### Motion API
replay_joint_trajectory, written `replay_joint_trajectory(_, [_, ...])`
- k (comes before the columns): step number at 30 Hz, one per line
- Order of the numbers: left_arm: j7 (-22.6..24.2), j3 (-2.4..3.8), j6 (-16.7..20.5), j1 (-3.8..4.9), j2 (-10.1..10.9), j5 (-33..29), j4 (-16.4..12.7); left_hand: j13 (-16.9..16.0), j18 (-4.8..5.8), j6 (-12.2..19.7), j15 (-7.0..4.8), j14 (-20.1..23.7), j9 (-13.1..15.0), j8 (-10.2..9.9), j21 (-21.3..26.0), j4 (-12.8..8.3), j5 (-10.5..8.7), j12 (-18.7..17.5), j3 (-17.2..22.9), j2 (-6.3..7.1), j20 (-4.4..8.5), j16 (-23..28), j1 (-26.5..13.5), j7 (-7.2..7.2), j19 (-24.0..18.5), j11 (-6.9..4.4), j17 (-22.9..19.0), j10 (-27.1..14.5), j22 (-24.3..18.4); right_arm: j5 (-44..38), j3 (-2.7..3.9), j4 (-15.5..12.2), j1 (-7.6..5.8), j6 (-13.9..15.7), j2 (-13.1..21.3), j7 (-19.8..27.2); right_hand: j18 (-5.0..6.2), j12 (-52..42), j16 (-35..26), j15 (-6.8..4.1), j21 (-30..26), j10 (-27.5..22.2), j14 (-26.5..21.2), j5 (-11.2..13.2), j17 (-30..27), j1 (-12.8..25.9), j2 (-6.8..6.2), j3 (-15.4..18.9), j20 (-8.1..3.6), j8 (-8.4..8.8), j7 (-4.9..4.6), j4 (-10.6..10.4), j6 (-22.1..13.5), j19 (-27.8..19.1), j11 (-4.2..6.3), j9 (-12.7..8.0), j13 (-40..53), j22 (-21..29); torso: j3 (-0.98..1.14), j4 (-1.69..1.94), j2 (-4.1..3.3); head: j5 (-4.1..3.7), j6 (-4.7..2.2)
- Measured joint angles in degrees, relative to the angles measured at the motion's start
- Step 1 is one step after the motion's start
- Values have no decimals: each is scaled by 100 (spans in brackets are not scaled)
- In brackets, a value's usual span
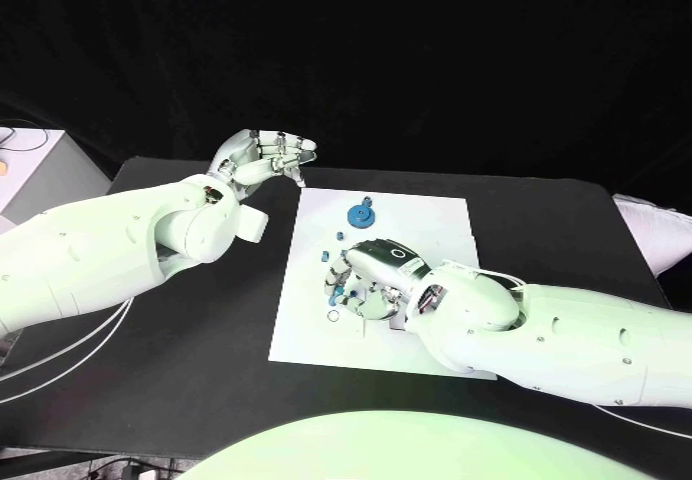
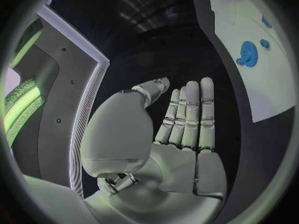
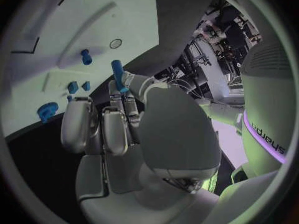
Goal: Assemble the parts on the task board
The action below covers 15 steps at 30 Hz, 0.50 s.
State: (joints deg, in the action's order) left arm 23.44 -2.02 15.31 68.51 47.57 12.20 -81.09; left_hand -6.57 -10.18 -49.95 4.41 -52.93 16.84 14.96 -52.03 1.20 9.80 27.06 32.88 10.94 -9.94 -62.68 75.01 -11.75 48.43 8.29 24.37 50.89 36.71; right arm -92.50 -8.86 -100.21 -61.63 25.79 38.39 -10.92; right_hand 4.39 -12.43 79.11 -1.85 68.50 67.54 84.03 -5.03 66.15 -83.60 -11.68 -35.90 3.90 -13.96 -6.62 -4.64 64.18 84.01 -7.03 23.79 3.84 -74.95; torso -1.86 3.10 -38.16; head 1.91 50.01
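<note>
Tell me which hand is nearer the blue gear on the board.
Right. The right hand hovers over the task board just beside the blue gear; the left hand sits off the board's far corner.

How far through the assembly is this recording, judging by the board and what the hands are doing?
Early to midway, at a guess. A blue gear already sits on the task board, though whether it is fully seated is unclear. In hand: the right hand pinches a blue peg over the board. Left: several small blue pieces lie loose. The left hand holds nothing, off the board's far corner.
</note>
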Motion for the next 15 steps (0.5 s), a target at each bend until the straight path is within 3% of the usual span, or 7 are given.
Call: replay_joint_trajectory(15, [-7,-3,-18,0,-15,0,11,-1,0,0,0,0,1,0,0,0,0,0,0,0,0,0,0,0,0,0,0,0,0,-155,-44,194,159,-146,-149,5,1,0,0,0,-1,0,0,3,-12,-2,0,-7,0,1,-20,8,-21,0,1,6,0,1,-2,2,0,30,0])
